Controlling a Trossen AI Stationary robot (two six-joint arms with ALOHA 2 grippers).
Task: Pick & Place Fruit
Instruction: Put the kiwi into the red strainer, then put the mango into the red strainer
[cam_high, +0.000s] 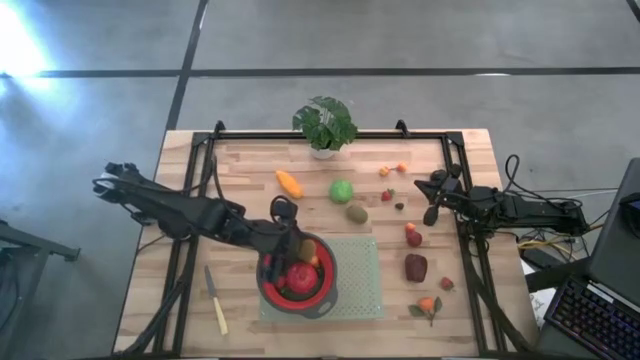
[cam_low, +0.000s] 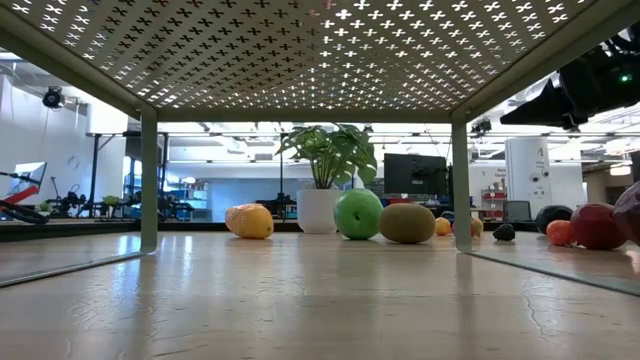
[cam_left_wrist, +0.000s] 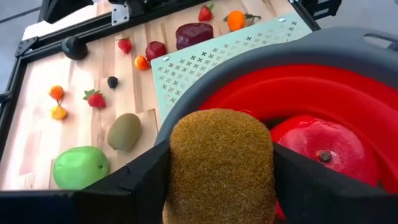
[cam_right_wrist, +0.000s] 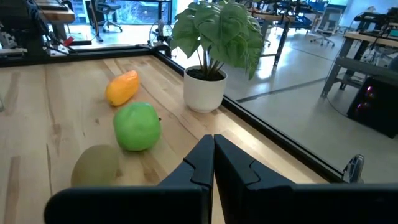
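A fuzzy brown kiwi (cam_left_wrist: 221, 165), oval and rough like coarse felt, sits clamped between the two dark fingers of the left gripper (cam_left_wrist: 221, 186). It hangs over the rim of a round bowl (cam_high: 268, 287) with a grey outer wall and a glossy red inside. A shiny red apple (cam_left_wrist: 323, 149) with a small dark stem pit lies in the bowl, just beside the held kiwi. The bowl stands on a pale green raised stand punched with small crosses, on a table (cam_high: 250, 190) of light wooden planks.

A second kiwi (cam_high: 357, 213) lies on the wood, near a smooth green ball (cam_high: 342, 190). An orange elongated piece (cam_high: 289, 183) lies further left, and a leafy potted plant (cam_high: 325, 125) in a white pot stands at the far edge. A dark-red lump (cam_high: 415, 267) lies right of the stand, with a small strawberry (cam_high: 387, 195) and other tiny red and orange pieces scattered around it. A knife (cam_high: 216, 300) with a pale handle lies left of the bowl.

The left arm stretches in from the left edge, bent low across the table, its wrist over the bowl. The right arm waits at the right edge, its gripper (cam_high: 432, 212) pointed toward the table with fingers pressed together and holding nothing.
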